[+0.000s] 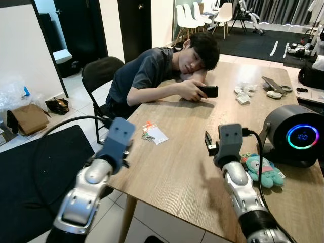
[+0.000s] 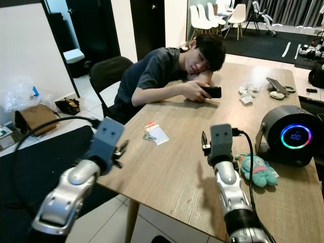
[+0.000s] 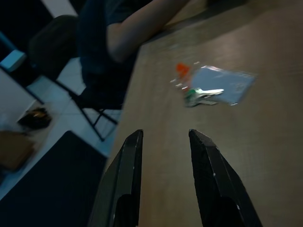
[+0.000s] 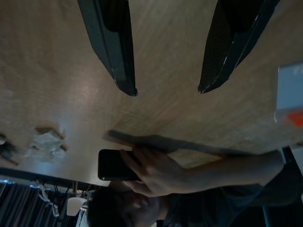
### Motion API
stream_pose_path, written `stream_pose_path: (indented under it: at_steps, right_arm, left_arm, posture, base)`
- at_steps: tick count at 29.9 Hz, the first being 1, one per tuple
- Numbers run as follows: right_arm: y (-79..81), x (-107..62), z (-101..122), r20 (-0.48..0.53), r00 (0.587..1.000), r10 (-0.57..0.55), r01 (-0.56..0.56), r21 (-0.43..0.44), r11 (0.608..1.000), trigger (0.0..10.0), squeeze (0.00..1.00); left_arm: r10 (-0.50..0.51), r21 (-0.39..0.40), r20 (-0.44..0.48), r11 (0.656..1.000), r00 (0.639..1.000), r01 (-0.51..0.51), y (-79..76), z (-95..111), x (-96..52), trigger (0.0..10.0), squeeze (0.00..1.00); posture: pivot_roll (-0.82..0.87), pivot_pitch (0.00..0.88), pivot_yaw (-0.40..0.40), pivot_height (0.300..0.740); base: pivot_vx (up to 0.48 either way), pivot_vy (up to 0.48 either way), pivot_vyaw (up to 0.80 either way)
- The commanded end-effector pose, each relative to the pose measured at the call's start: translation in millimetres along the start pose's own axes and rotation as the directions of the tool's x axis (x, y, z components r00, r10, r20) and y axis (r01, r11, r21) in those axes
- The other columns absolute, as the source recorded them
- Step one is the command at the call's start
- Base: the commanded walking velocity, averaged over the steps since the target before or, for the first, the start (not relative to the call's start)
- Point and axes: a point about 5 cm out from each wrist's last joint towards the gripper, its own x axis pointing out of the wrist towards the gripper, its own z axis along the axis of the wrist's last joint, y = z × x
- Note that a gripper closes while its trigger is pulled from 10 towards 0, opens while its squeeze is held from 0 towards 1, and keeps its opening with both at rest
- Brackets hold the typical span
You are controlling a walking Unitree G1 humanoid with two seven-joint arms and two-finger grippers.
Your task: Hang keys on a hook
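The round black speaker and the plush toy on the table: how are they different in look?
The speaker is large, dark and hard-looking, with a glowing coloured ring on its face; the plush toy is small, teal, soft-looking and unlit. The speaker stands upright, while the toy lies flat. Both rest on the wooden table, near the right gripper.

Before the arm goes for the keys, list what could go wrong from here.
1. The keys lie partly on a thin clear bag; the open left gripper could pinch the bag too.
2. They sit flat on the table, so the fingers might scrape the wood or slip off.
3. A person rests on the table just beyond the keys; overreaching may bump that arm.
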Motion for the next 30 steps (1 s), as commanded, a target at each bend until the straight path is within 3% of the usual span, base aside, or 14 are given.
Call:
stream_pose_path:
  at_steps: [1, 4, 5, 6, 11, 12, 17, 19, 22, 25, 26, 30]
  right_arm:
    - [4.2, -1.0, -6, -0.027, 1.0, 0.013, -0.012, 0.028, 1.0, 10.0, 0.0]
    - [9.6, -1.9, -4, -0.004, 0.999, 0.036, -0.036, 0.045, 0.998, 10.0, 0.0]
    - [15.0, -5.1, -4, 0.006, 0.999, 0.053, -0.053, 0.056, 0.997, 10.0, 0.0]
    - [21.2, -9.8, -6, 0.012, 0.997, 0.072, -0.073, 0.055, 0.996, 10.0, 0.0]
    - [30.7, -18.2, -9, 0.026, 0.994, 0.103, -0.105, 0.053, 0.993, 10.0, 0.0]
    - [37.2, -26.0, -9, 0.044, 0.991, 0.13, -0.132, 0.042, 0.99, 10.0, 0.0]
    - [46.0, -44.0, -10, 0.081, 0.986, 0.145, -0.146, 0.004, 0.989, 10.0, 0.0]
    - [43.9, -63.3, -15, 0.088, 0.993, 0.08, -0.079, -0.023, 0.997, 10.0, 0.0]
    - [40.8, -78.1, -18, 0.09, 0.995, 0.035, -0.03, -0.056, 0.998, 10.0, 0.0]
    - [40.8, -78.1, -18, 0.09, 0.995, 0.035, -0.03, -0.056, 0.998, 10.0, 0.0]
    - [38.9, -86.5, -18, 0.093, 0.996, 0.01, -0.003, -0.071, 0.997, 10.0, 0.0]
    - [35.3, -87.1, -15, 0.1, 0.995, -0.015, 0.023, -0.077, 0.997, 10.0, 0.0]
  left_arm:
    - [-0.022, 0.021, -0.034, 1.0, 0.999, 0.022, 0.8, -4, -3.3, 10.0, 0.0]
    - [-0.062, 0.035, -0.082, 0.997, 0.995, 0.065, -5.6, -7, -0.7, 10.0, 0.0]
    - [-0.076, 0.038, -0.093, 0.996, 0.993, 0.08, -14.2, -8, 5.4, 10.0, 0.0]
    - [-0.093, 0.009, -0.087, 0.995, 0.992, 0.094, -26.9, -5, 14.5, 10.0, 0.0]
    - [-0.124, -0.041, -0.071, 0.992, 0.99, 0.121, -46.6, 1, 27.4, 10.0, 0.0]
    - [-0.147, -0.07, -0.064, 0.987, 0.987, 0.143, -59.1, 3, 35.4, 10.0, 0.0]
    - [-0.17, -0.123, -0.068, 0.979, 0.983, 0.16, -75.9, 4, 47.8, 10.0, 0.0]
    - [-0.166, -0.161, -0.092, 0.976, 0.982, 0.15, -85.4, 2, 57.6, 10.0, 0.0]
    - [-0.157, -0.141, -0.102, 0.98, 0.982, 0.142, -91.1, 0, 65.6, 10.0, 0.0]
    - [-0.157, -0.141, -0.102, 0.98, 0.982, 0.142, -91.1, 0, 65.6, 10.0, 0.0]
    - [-0.13, -0.142, -0.129, 0.984, 0.983, 0.112, -90.5, -6, 74.4, 10.0, 0.0]
    - [-0.075, -0.179, -0.179, 0.983, 0.981, 0.042, -80.6, -16, 83.6, 10.0, 0.0]
  posture:
    - [0.15, 0.196, 0.044, 0.74]
    - [0.15, 0.198, 0.039, 0.74]
    - [0.15, 0.198, 0.035, 0.74]
    - [0.14, 0.198, 0.037, 0.74]
    - [0.12, 0.197, 0.042, 0.74]
    - [0.1, 0.194, 0.05, 0.74]
    - [0.07, 0.188, 0.063, 0.74]
    - [0.05, 0.185, 0.071, 0.74]
    - [0.03, 0.185, 0.078, 0.74]
    - [0.03, 0.185, 0.078, 0.74]
    - [0.01, 0.184, 0.089, 0.74]
    - [-0.01, 0.186, 0.096, 0.74]
  base:
    - [0.0, 0.0, 0.0]
    - [0.0, 0.0, 0.0]
    - [0.0, 0.0, 0.0]
    - [0.0, 0.0, 0.0]
    - [0.0, 0.0, 0.0]
    - [0.0, 0.0, 0.0]
    - [0.0, 0.0, 0.0]
    - [0.0, 0.0, 0.0]
    - [0.0, 0.0, 0.0]
    - [0.0, 0.0, 0.0]
    - [0.0, 0.0, 0.0]
    - [0.0, 0.0, 0.0]
